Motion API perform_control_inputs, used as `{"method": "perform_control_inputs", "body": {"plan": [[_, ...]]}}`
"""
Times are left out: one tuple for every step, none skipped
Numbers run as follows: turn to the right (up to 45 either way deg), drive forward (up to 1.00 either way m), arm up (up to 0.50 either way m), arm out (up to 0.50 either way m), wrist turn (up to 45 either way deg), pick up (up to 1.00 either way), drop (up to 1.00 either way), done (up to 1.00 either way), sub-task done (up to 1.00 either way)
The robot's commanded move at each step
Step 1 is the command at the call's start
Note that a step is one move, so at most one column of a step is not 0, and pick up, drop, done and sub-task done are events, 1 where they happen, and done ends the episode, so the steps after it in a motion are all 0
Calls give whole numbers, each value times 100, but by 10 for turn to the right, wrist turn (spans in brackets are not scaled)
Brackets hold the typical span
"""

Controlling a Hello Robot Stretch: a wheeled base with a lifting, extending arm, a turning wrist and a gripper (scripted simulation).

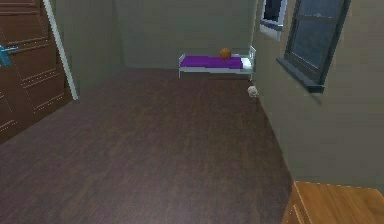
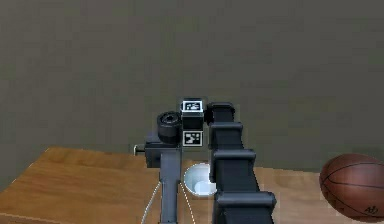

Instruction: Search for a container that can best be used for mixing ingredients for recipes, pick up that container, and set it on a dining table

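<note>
On the light brown wooden tabletop (image 2: pixel 90 178), in the arm side view, lies a small white round bowl-like thing (image 2: pixel 197 181), partly hidden behind the robot's arm. The dark square-sided arm (image 2: pixel 238 175) rises over the table from the picture's bottom edge. At its far end stand two small white squares with black marks (image 2: pixel 190 120).

Just left of those squares sits the gripper (image 2: pixel 168 190), a dark body whose thin fingers run down over the table, close to the white thing. I cannot tell whether the gripper touches that thing, or whether it holds anything at all.

At the table's right end is a brown-orange ball with dark seams (image 2: pixel 355 185). Behind the table stands a plain grey-green wall (image 2: pixel 100 60).

In the forward view, a light brown wooden table corner (image 1: pixel 335 205) shows at the bottom right, against a wall. On that wall, beyond the corner, is a dark-framed window (image 1: pixel 315 40).

A dark plank floor (image 1: pixel 150 140) stretches away from the table. A low white-framed bed with a purple cover (image 1: pixel 213 63) stands at the far wall, well apart from the table, with a round orange thing (image 1: pixel 225 53) on it. Between table and bed, a small pale thing (image 1: pixel 253 92) lies at the wall's foot. Far across the floor from the table, at the left, is a brown panelled door (image 1: pixel 30 75).
</note>
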Motion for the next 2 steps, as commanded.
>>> {"method": "perform_control_inputs", "body": {"plan": [[0,0,0,0,450,0,0,0,0],[0,0,0,0,450,0,0,0,0]]}}
